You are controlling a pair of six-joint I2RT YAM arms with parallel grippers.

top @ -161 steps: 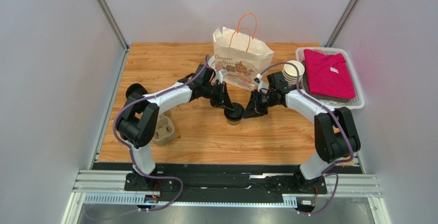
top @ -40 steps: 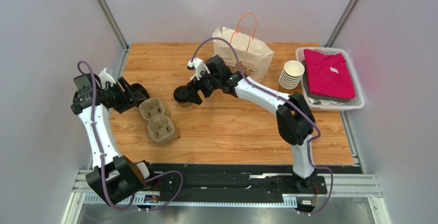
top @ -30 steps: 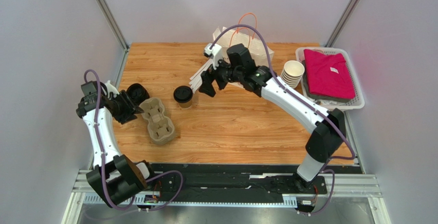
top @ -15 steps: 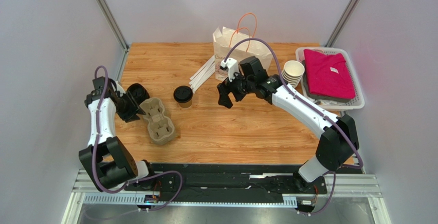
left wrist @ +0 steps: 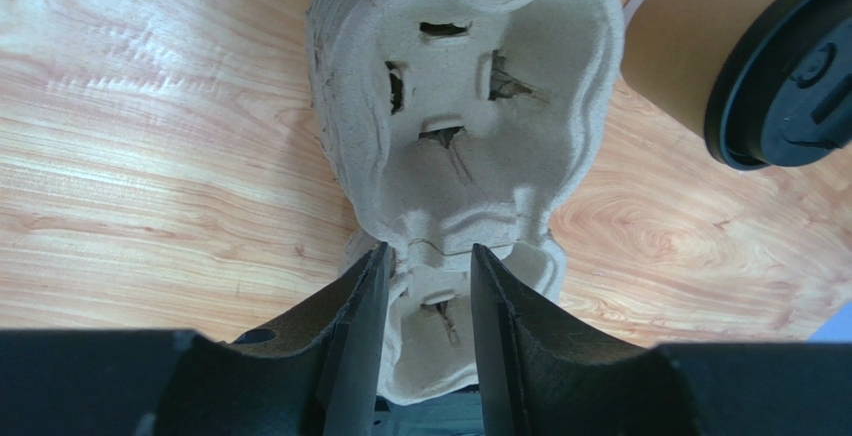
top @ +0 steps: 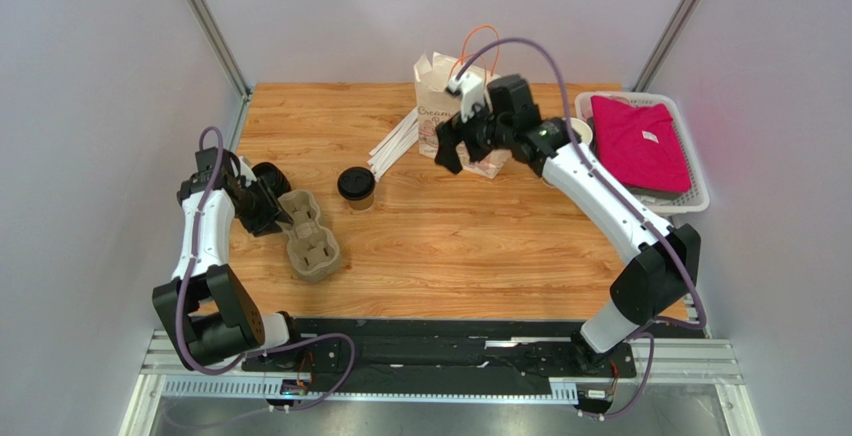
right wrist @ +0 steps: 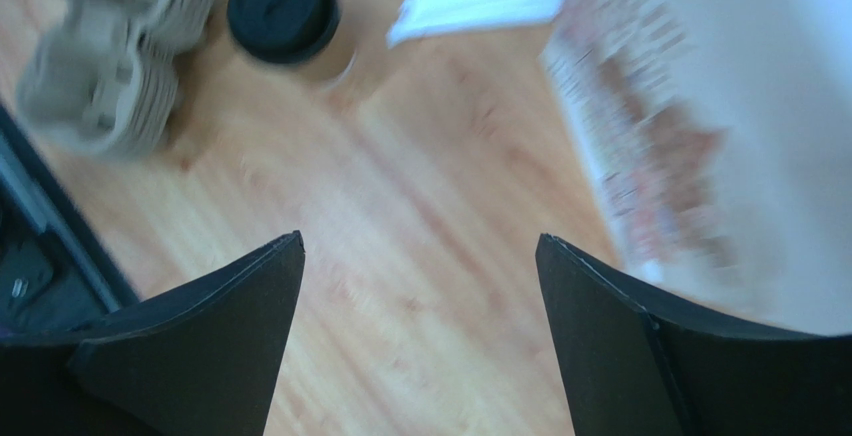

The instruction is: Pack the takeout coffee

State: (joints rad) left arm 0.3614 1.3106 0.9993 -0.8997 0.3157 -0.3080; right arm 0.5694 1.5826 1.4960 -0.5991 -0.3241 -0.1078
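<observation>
Left tool (left wrist: 427, 256) hovers over the pulp tray (left wrist: 460, 106) at its far end, part open, probably to steady it; the coffee (top: 356, 187) stands at its two o'clock. Right tool (right wrist: 420, 241) gapes empty beside the bag (top: 428, 96).

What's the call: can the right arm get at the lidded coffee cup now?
Probably yes. The right hand is open near the paper bag, and only bare wood lies between it and the cup; the left hand is off at the pulp tray.
</observation>
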